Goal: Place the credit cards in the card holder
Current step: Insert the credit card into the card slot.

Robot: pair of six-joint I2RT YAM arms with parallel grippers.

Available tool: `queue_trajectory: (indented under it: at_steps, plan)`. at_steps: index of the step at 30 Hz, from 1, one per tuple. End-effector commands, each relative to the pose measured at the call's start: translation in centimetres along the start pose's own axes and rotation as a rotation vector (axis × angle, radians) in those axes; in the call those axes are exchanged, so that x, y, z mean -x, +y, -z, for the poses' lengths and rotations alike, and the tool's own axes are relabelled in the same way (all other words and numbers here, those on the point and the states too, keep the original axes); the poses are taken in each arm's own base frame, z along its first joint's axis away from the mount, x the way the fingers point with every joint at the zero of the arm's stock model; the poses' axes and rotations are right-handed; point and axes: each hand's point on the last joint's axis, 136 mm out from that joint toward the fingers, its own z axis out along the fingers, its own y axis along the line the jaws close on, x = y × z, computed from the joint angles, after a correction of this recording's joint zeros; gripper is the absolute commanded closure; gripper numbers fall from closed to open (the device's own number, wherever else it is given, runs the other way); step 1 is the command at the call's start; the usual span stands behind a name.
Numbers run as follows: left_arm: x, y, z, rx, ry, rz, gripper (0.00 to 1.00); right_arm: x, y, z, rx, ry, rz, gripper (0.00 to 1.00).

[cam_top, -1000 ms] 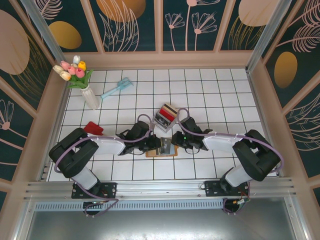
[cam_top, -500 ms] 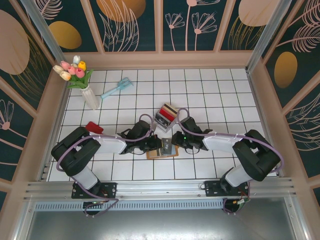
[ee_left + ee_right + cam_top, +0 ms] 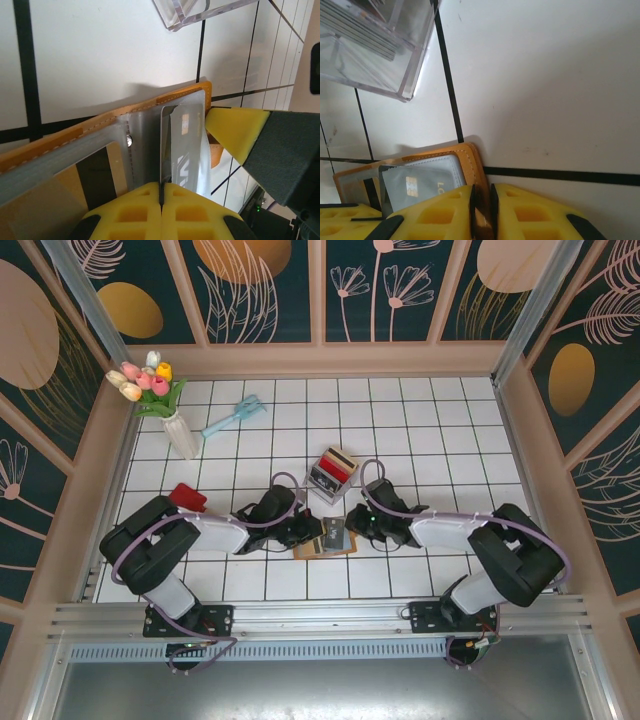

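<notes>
Orange-brown card holder point(image 3: 150, 102), clear sleeves point(image 3: 142, 150), grey chip card point(image 3: 185, 145) perhaps half-inserted

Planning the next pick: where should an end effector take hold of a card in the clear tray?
Its upturned edge, from straight above. The credit cards seem to stand on edge, packed face to face in the clear tray, whose walls block the sides.

overhead; wrist close-ups sharing card holder point(image 3: 125, 107)
</notes>
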Motion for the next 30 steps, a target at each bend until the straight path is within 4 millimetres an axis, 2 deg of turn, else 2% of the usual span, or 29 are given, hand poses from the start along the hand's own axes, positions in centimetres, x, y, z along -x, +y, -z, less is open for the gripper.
queue_trajectory:
  at_steps: [1, 12, 24, 30]
  plan:
    - [-0.1, -0.9, 0.3, -0.039, -0.010, 0.008, 0.99, -3.6, -1.3, -0.1, -0.024, 0.115, -0.036, 0.81]
    - [-0.3, -0.9, 0.5, -0.051, -0.014, 0.022, 0.98, -4.3, -0.9, 0.6, 0.014, 0.115, -0.041, 0.81]
    - [-2.4, -0.9, -0.6, -0.019, 0.104, -0.064, 0.86, -3.9, 0.4, 0.7, 0.047, 0.109, -0.023, 0.80]
    - [-1.6, -0.6, -0.1, 0.054, 0.067, -0.110, 0.83, -3.1, -0.3, 0.9, -0.016, 0.076, -0.006, 0.77]
